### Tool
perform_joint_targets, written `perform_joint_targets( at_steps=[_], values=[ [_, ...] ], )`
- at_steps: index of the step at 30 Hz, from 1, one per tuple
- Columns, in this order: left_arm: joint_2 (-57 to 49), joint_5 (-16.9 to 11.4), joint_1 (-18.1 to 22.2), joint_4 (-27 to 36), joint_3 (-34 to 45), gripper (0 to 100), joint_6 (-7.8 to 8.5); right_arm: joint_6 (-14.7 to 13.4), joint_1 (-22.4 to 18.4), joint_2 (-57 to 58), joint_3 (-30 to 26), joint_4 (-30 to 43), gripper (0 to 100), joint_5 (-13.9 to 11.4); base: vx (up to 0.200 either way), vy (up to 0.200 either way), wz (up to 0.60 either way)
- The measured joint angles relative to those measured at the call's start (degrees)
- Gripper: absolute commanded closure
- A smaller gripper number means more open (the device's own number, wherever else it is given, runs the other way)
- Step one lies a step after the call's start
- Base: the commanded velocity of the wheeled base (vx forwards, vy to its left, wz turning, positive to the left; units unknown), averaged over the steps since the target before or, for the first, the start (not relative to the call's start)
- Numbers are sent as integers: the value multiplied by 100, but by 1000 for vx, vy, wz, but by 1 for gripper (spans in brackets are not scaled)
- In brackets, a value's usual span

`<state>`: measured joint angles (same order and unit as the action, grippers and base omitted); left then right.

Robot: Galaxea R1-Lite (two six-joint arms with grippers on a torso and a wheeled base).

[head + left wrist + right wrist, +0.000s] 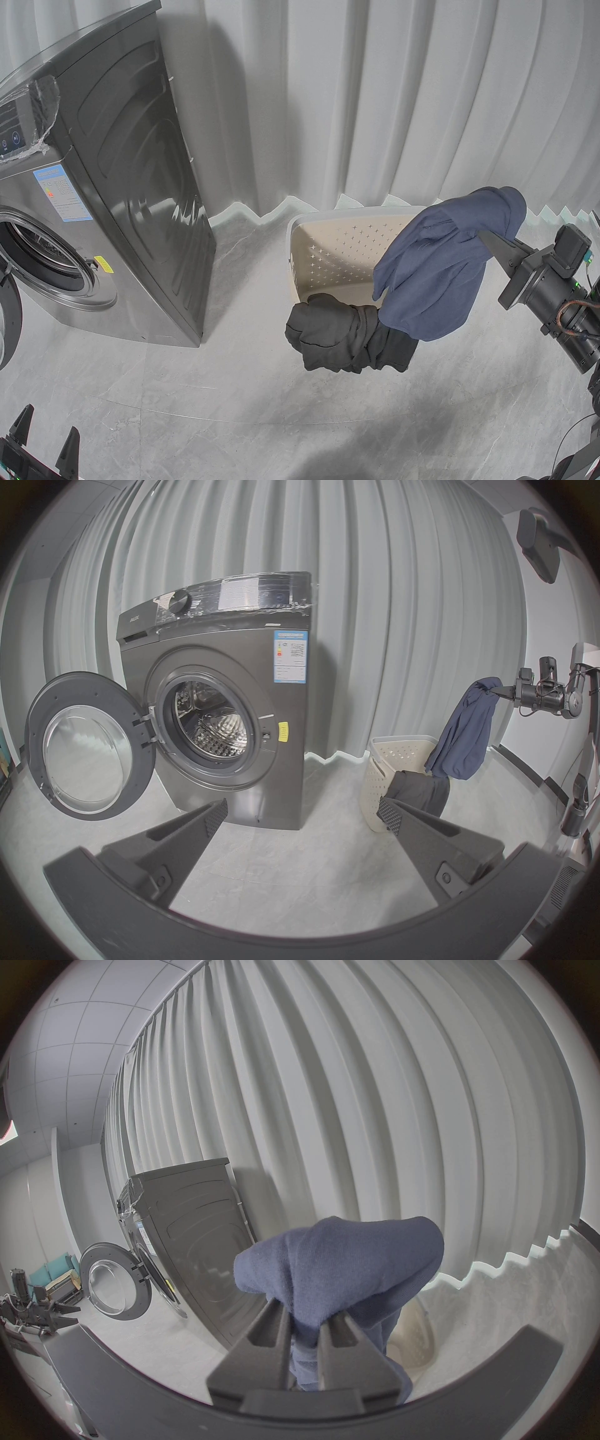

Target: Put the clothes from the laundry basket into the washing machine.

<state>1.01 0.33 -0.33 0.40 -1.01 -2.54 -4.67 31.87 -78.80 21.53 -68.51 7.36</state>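
The washing machine (125,187) stands on my left. Its round door (87,745) is swung fully aside and the drum mouth (209,720) is unobstructed. From the head camera I mostly see its side panel, so the opening faces off to the left rather than toward the basket. The laundry basket (340,250) sits on the floor to the right of the machine, close to the curtain. A dark grey garment (340,334) is slumped over its near rim. Above the basket's right end hangs the blue garment (437,275), pinched at its top fold by the right gripper (306,1317), whose fingers are clamped on the cloth. The fabric drops straight down from that pinch, so its long axis is vertical, and its lower hem hangs just beside the grey piece. The move ahead turns on one relation. The drum mouth lies well apart to the left of the loaded claw and lower than it, so I judge the carry has to sweep leftward and come round to face the opening. The left gripper (301,811) is low on the machine's side, fingers spread and holding nothing. It is the nearer arm to the door, but it has no part in this carry.
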Motion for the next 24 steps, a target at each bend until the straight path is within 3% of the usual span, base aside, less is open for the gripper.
perform_joint_targets(
  at_steps=[24],
  values=[
    [0,0,0,0,0,0,0,0,79,-52,35,-43,100,-30,0,200,0]
  ],
)
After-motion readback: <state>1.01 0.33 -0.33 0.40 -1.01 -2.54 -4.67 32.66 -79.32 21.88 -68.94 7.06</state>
